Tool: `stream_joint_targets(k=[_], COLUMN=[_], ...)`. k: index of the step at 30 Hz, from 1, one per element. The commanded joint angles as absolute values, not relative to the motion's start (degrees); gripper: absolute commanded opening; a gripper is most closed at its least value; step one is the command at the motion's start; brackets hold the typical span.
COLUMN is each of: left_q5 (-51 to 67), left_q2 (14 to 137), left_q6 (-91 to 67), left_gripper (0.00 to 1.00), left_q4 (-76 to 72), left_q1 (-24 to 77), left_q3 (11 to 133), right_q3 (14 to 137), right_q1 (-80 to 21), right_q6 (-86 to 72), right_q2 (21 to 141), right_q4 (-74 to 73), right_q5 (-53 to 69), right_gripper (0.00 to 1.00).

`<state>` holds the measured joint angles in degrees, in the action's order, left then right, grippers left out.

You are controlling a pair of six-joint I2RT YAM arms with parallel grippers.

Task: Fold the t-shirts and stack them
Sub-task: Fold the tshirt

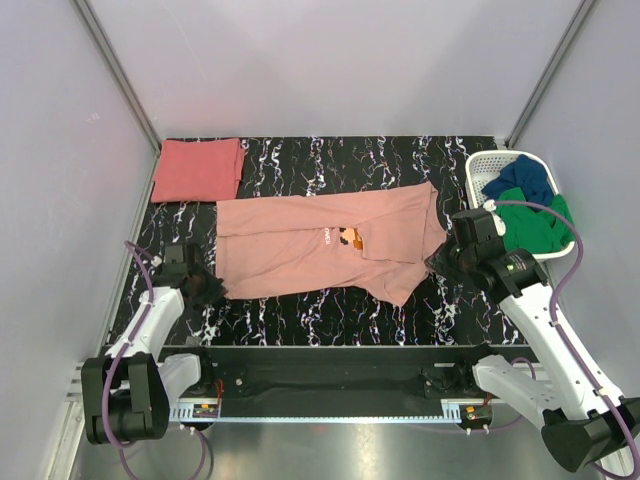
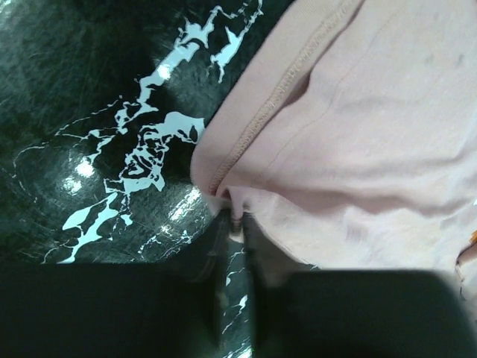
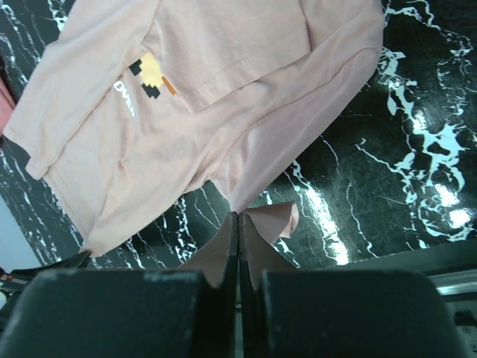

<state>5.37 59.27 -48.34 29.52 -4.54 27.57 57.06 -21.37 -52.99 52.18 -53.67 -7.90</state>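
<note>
left gripper (image 2: 236,224): clamped on the near-left corner of the pale pink t-shirt (image 1: 320,245). A bit of stitched hem is seen pinched between the two dark fingers, right down at the table (image 1: 400,160).

right gripper (image 3: 238,224): fingers are pressed together, and a small fold of the same shirt's right end is caught between them. It's held well above the tabletop, close to the basket side.

pale pink t-shirt: laid out flat across the middle of the table, its long way running left to right. Layers are overlapped toward the right end, and one flap sticks out at the near-right.

print (image 1: 348,238): a little orange, yellow and black graphic with white lettering is shown face up, roughly mid-shirt.

coral-red t-shirt (image 1: 198,170): folded into a neat rectangle and parked in the far-left corner of the table. It's close to the pink one's far-left corner; whether they touch can't be told.

basket (image 1: 480,165): white and slotted, set at the far-right edge, with blue cloth (image 1: 520,180) and green cloth (image 1: 540,225) piled in it.
</note>
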Motion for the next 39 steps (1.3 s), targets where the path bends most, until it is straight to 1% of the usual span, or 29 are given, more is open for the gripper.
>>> stream_joint_targets(k=[1,6,13,20,25,29,35,39], left_q5=[2.11,-2.19,-3.60,-2.11,2.37,3.60,1.50,0.17], left_q2=[59.15,62.04,62.84,62.93,59.95,60.55,66.00,70.91], left_q6=[-47.99,-48.16,-48.60,-46.85,-45.35,-45.18,-43.77,-42.89], left_gripper=[0.00,0.00,0.00,0.00,0.00,0.00,0.00,0.00], left_q4=[29.00,33.48,34.89,35.16,32.08,31.64,33.92,34.89], left_q1=[-4.39,-4.39,-4.39,-4.39,-4.39,-4.39,-4.48,-5.01], left_q3=[29.52,33.13,34.80,34.98,34.10,36.47,43.84,48.60], right_q3=[58.53,59.24,62.14,60.03,56.87,56.51,61.95,64.95], right_q1=[-21.71,-21.71,-21.71,-21.62,-21.71,-21.71,-21.71,-21.62], right_q6=[-51.50,-51.15,-50.54,-51.06,-51.24,-49.66,-46.15,-44.21], right_q2=[52.20,51.25,48.78,45.97,43.51,46.13,55.01,61.33], right_q4=[-56.13,-60.64,-65.56,-65.13,-60.21,-55.99,-55.11,-53.01], right_q5=[-10.97,-18.00,-22.67,-21.36,-15.91,-14.50,-22.22,-24.34], right_gripper=[0.00,0.00,0.00,0.00,0.00,0.00,0.00,0.00])
